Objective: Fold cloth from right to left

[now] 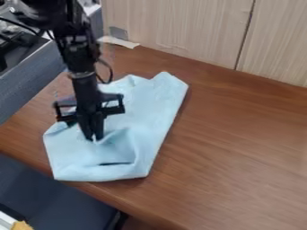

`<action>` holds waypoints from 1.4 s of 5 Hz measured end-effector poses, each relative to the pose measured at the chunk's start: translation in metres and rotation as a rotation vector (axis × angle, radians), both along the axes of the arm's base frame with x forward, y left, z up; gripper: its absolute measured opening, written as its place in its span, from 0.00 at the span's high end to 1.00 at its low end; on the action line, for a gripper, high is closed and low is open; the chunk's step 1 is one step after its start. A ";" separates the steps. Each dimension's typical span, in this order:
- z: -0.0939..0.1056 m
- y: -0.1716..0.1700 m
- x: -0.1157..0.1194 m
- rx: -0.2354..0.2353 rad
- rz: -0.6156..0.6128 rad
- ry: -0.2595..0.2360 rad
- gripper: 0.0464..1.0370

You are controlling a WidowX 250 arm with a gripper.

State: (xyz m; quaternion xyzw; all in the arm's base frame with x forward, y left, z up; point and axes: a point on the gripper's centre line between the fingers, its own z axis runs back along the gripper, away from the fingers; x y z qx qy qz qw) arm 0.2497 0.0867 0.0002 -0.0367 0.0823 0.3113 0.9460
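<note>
And there it was, the gripper (94,137), right down at the cloth's (146,108) near left part! Open or clamped on the cloth? Impossible to tell. The cloth lay creased on the left of the desk (240,148), its long right side looking like the fold line, so that low spot probably served to lay the upper layer leftward

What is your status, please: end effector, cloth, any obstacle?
End effector down at cloth. Cloth wrinkled, flap raised slightly, on table. White strip beyond cloth, apart, seemingly not in the way.
</note>
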 end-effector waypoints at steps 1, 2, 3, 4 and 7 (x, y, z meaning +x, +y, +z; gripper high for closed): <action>0.000 0.003 0.001 0.001 0.006 0.009 0.56; 0.000 0.002 0.000 -0.001 0.005 0.013 0.24; 0.001 0.002 -0.001 0.000 0.012 0.021 0.04; 0.003 -0.002 -0.001 0.031 -0.017 0.039 0.03; 0.068 -0.019 0.009 0.195 -0.092 -0.100 0.04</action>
